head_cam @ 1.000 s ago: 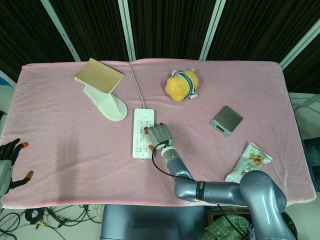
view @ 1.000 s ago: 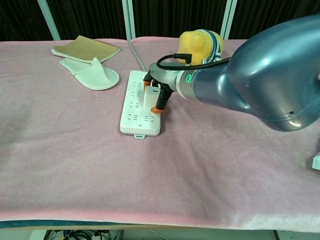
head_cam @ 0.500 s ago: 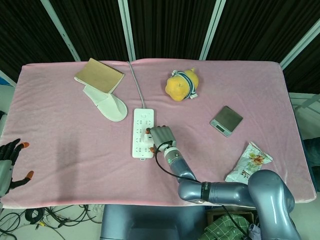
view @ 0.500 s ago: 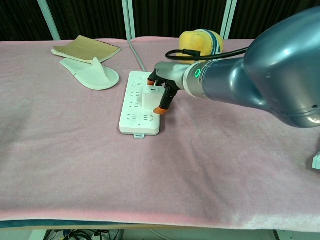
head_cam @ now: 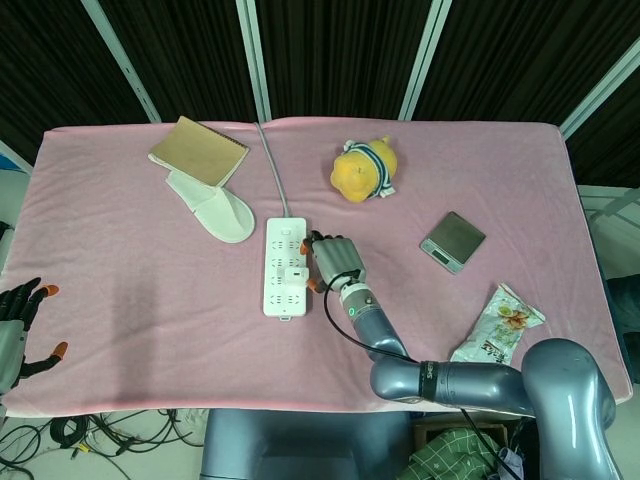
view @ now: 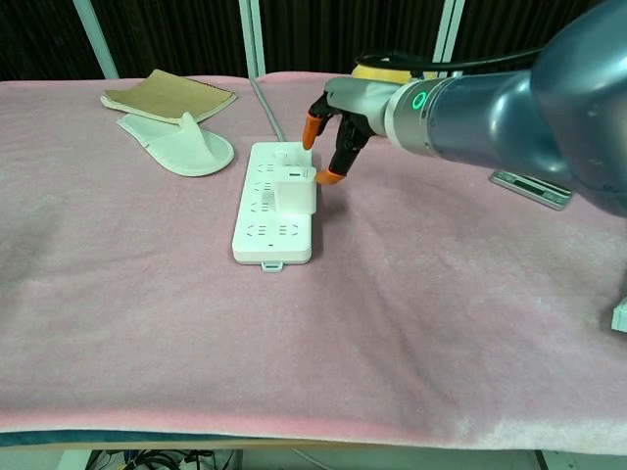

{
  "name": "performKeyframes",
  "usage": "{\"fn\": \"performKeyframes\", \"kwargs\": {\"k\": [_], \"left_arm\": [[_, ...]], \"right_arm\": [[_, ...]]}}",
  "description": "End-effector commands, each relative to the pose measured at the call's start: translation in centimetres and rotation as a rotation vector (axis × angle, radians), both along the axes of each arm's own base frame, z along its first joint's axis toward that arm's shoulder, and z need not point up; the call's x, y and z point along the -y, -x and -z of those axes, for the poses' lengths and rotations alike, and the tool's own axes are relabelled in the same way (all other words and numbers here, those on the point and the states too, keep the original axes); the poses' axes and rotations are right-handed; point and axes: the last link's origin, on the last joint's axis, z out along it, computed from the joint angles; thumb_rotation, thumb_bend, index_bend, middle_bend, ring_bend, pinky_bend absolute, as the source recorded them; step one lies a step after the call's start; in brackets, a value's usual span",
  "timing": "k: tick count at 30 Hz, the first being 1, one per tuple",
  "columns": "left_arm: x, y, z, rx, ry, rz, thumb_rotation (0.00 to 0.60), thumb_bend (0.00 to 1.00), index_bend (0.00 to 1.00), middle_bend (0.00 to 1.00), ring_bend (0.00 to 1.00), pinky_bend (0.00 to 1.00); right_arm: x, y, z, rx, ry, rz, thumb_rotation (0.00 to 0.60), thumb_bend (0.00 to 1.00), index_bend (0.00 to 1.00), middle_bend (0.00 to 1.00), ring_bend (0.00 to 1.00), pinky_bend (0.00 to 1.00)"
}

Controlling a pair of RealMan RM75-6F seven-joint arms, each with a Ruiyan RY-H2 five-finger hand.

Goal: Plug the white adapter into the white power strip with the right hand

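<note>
The white adapter (view: 294, 189) stands upright on the white power strip (view: 270, 201), about midway along it; in the head view the adapter (head_cam: 296, 273) sits on the strip (head_cam: 284, 267). My right hand (view: 336, 125) hovers just right of the adapter, fingers apart, holding nothing; its orange fingertips (view: 331, 177) are clear of the adapter. In the head view the right hand (head_cam: 335, 258) sits beside the strip's right edge. My left hand (head_cam: 18, 315) hovers at the table's left edge with fingers spread, holding nothing.
The strip's cable (head_cam: 272, 165) runs to the table's far edge. A white slipper (head_cam: 213, 208) and a brown notebook (head_cam: 199, 150) lie far left. A yellow plush toy (head_cam: 362, 171), a small scale (head_cam: 452, 241) and a snack bag (head_cam: 500, 320) sit on the right.
My right hand let go of the adapter and drew back up and to the right. The adapter now stands alone on the strip.
</note>
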Motion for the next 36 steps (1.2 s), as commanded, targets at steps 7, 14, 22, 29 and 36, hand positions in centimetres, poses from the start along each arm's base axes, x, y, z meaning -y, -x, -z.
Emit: {"fn": "performKeyframes", "kwargs": {"k": [7,14,22,29,36], "left_arm": [[0.0,0.0,-0.1,0.003,-0.004,0.001,0.600,0.28,0.13,0.02,0.00,0.00],[0.0,-0.3,-0.1,-0.010,-0.022,0.021,0.600,0.28,0.13,0.02,0.00,0.00],[0.2,-0.6,0.0,-0.030,-0.034,0.037,0.600,0.28,0.13,0.02,0.00,0.00],[0.5,-1.0,-0.1,-0.037,-0.038,0.070,0.600,0.28,0.13,0.02,0.00,0.00],[0.9,-1.7,0.0,-0.011,-0.035,0.092,0.600,0.27,0.13,0.02,0.00,0.00]], "right_arm": [[-0.6,4.5,-7.0,-0.040,0.112,0.019,0.600,0.16,0.19,0.12,0.25,0.24],[-5.1,12.9,-14.8,-0.148,0.244,0.062,0.600,0.13,0.16,0.10,0.23,0.22],[-12.4,20.9,-19.3,-0.220,0.352,0.076,0.600,0.13,0.16,0.10,0.23,0.21],[-18.8,25.2,-20.5,-0.201,0.437,0.072,0.600,0.13,0.15,0.10,0.23,0.20],[-21.5,27.1,-19.7,-0.174,0.487,0.061,0.600,0.13,0.15,0.10,0.23,0.20]]}}
